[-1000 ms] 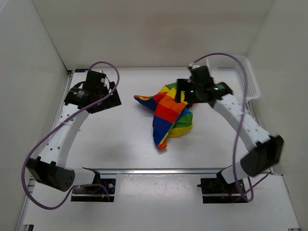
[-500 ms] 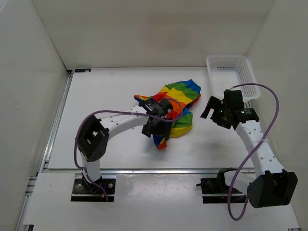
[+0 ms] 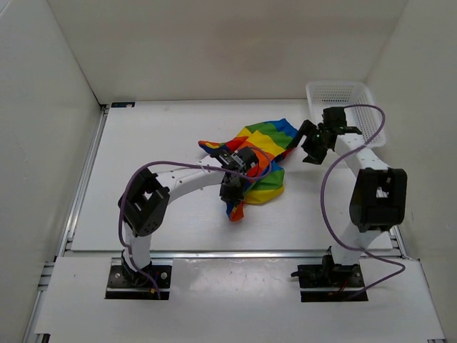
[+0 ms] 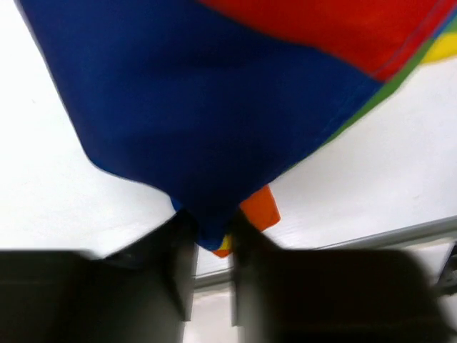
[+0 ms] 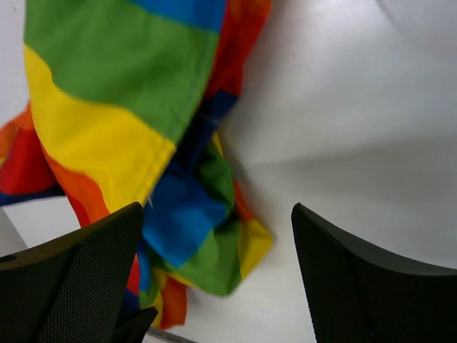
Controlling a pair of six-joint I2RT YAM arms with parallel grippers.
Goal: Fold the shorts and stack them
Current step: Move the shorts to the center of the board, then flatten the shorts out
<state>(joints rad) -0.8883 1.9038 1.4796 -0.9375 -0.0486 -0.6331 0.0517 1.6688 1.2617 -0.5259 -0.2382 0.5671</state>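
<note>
The rainbow-striped shorts (image 3: pixel 258 146) lie crumpled in the middle of the table. My left gripper (image 3: pixel 232 191) is at their near, lower corner. In the left wrist view it (image 4: pixel 211 230) is shut on the dark-blue tip of the shorts (image 4: pixel 214 121), with orange cloth poking out beside one finger. My right gripper (image 3: pixel 308 145) hangs just right of the shorts' far right edge. In the right wrist view it (image 5: pixel 216 214) is open, its two black fingers (image 5: pixel 86 271) spread over the bunched edge of the shorts (image 5: pixel 121 107), holding nothing.
A white mesh basket (image 3: pixel 371 107) stands at the back right corner, just behind my right gripper. Bare white table (image 3: pixel 157 128) lies left of the shorts. White walls close in the back and both sides.
My left arm swung in from the far left to the shorts' near corner and closed on it. My right gripper left the shorts, drew back, then returned to their right edge.
</note>
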